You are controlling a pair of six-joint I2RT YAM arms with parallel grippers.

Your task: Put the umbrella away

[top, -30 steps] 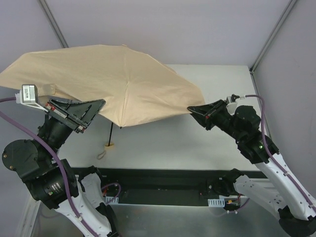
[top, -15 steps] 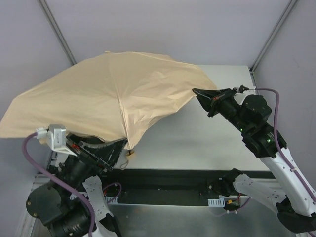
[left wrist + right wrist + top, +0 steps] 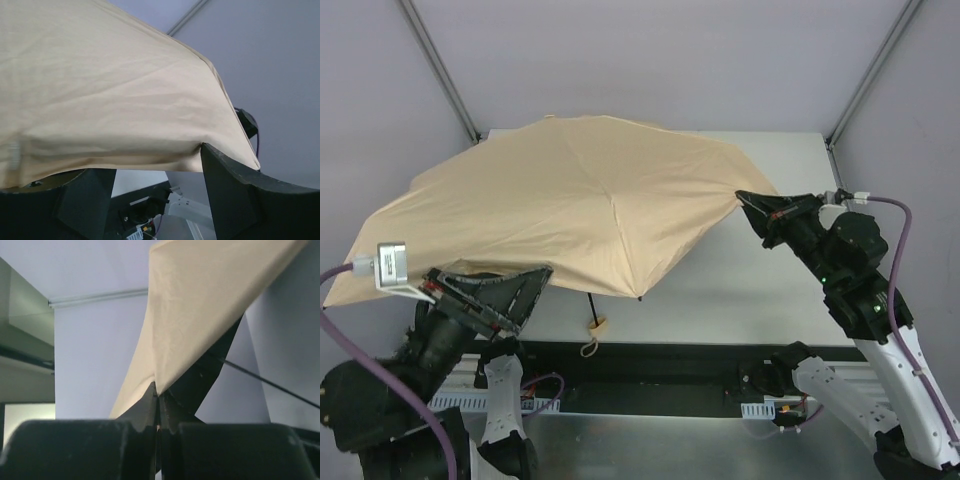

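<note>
1. Plain lilac-grey walls, two metal corner posts, white counter underneath. Nothing fancy.
2. Wide open over most of that counter: the umbrella, tan side up, stretched between the two sets of jaws and hanging out past the counter's edge on the left jaws' side.
3. Right jaws: clamped tight on the canopy's hem, no gap between the fingers in the right wrist view. Tan fabric fanning up and away from the pinch, black lining and a thin rib just behind it.
4. Left jaws: spread wide apart, gripping nothing. Canopy's edge draped across the gap just above both fingers in the left wrist view. Touching them or only close? Can't tell.
5. Under the canopy, between the two sets of jaws but nearer the left ones: thin dark shaft slanting down to a small pale knob handle, plus a loop of strap dangling below it.
6. Handle well apart from both sets of jaws, held by neither.
7. Left arm tucked low beneath the canopy's near edge, small grey camera box sticking out just beside its jaws. Right arm raised, its jaws right at the canopy's corner.
</note>
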